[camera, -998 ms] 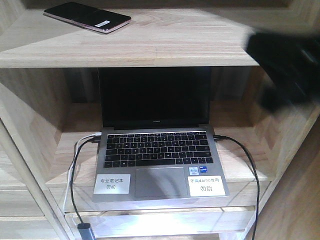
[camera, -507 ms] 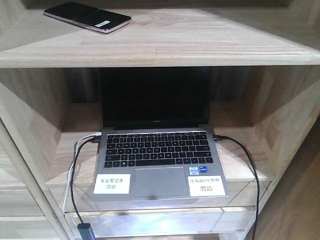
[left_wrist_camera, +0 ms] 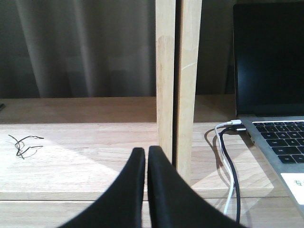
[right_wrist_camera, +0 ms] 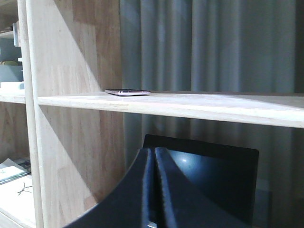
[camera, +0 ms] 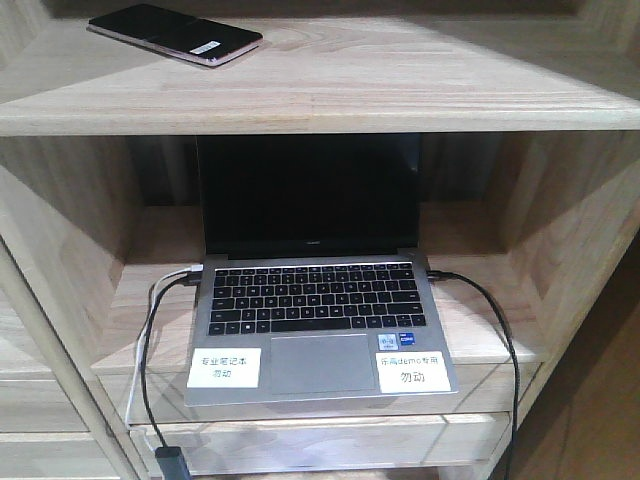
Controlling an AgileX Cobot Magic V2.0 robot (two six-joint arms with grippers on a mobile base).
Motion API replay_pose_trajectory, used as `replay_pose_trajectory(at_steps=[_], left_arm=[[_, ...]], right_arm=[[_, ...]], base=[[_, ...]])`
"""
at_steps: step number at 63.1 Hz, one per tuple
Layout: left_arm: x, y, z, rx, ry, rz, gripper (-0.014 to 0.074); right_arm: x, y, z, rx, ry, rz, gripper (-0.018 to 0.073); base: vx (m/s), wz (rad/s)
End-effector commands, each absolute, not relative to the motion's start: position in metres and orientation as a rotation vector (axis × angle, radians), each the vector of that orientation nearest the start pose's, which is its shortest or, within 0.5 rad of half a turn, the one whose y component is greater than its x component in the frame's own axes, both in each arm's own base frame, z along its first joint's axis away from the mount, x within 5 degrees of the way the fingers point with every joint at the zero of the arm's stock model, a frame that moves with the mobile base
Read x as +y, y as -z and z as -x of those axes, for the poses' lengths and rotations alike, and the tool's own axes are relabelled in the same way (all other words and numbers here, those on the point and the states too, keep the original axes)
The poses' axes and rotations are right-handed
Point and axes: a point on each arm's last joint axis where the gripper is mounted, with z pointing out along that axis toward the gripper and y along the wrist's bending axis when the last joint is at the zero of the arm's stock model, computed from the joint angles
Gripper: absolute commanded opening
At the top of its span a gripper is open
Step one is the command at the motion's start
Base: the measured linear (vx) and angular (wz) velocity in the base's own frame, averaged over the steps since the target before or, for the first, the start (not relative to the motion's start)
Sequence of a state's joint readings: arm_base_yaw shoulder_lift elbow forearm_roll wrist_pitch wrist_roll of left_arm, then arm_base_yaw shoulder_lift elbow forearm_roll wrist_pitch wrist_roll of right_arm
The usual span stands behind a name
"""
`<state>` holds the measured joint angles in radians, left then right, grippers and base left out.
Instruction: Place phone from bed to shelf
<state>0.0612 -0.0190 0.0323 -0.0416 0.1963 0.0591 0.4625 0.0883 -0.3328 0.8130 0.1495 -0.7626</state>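
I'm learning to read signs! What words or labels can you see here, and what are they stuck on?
"勿动": lower line of the white label on the laptop, right of the trackpad; its upper line is too blurred.
"勿动": lower line of the white label left of the trackpad; upper line too blurred.
Brand mark under the screen: too small.
Sticker on the phone: unreadable.

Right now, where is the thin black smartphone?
Front view: the thin black smartphone lies flat at the upper-left, on the pale wood shelf board above the open grey laptop.
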Motion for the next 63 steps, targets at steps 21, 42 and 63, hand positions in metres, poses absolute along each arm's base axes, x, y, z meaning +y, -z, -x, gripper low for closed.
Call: replay_pose_trajectory(at_steps=[21,42,63], left_arm=[[0.0029,-0.1898,-0.0558,1.622,-0.049,0.038,0.0001],[0.0029,-0.1898,-0.0558,1.622,-0.049,0.038,0.0001],[0.0029,-0.1898,-0.0558,1.622,-0.049,0.038,0.0001]], right_arm=[[0.0232,-0.3199,-0.0320,1.268,-0.476,0.331,-0.0005],[0.0195,-0.3207,-0.0338,1.253,-0.394,0.330,-0.0005],[0.0148,-0.3198,-0.0364,1.280,-0.327,0.247,-0.0005]], base=[[0.00,0.00],[0.00,0.00],[0.00,0.00]])
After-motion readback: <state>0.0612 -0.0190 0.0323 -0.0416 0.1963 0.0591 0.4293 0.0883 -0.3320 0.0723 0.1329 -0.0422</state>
